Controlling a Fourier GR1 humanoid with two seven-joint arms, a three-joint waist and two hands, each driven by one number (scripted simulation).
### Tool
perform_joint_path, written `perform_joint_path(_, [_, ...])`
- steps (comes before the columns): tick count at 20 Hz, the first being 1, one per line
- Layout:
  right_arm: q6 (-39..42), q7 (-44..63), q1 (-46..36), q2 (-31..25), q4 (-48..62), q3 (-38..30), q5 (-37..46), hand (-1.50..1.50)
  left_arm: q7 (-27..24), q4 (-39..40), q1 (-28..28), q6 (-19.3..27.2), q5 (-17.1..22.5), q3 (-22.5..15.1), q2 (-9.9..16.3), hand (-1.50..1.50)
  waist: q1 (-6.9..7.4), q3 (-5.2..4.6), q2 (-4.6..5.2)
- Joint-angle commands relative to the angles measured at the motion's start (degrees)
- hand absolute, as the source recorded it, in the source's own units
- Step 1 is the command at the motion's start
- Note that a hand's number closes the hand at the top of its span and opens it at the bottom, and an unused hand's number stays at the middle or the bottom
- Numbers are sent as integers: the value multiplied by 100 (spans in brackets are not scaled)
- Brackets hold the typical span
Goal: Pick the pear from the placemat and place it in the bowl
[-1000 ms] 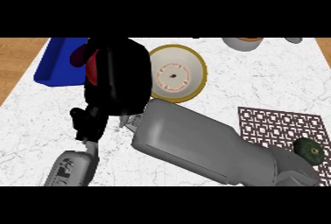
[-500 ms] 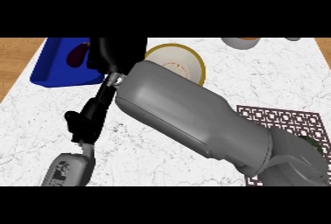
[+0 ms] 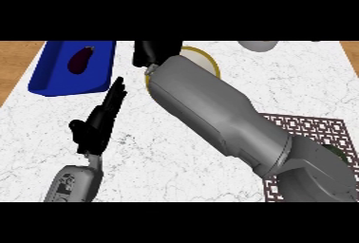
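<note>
Your right hand point(image 3: 155, 51) is reaching far up past the yellow-rimmed bowl point(image 3: 207, 60), its fingers hidden, so you cannot tell their state. The grey forearm point(image 3: 217, 111) is covering the patterned placemat point(image 3: 312, 130); the pear is not showing. Your left hand point(image 3: 98, 121) is resting with fingers straight, beside the blue tray point(image 3: 49, 71) holding an eggplant point(image 3: 79, 59).

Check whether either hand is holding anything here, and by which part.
The left hand is open, holding nothing. The right hand is over the bowl, mostly hidden; cannot tell whether it holds anything.
</note>
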Motion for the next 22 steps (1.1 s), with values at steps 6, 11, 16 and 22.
perform_joint_path(6, [-541,-416,531,12,1012,83,-95,150,13,-130,101,-70,15,-72,-44,0,45,7,28])
perform_joint_path(11, [-457,-1584,1091,12,1381,-484,-506,150,32,-97,118,-89,41,119,111,0,-84,17,22])
perform_joint_path(16, [-130,-2430,1272,12,1373,-1299,-1318,-150,120,-42,-160,-63,110,179,34,0,-60,22,65])
perform_joint_path(22, [-344,-3902,1761,12,931,-1753,-1808,-150,168,-308,191,7,3,76,13,0,-136,24,-1])
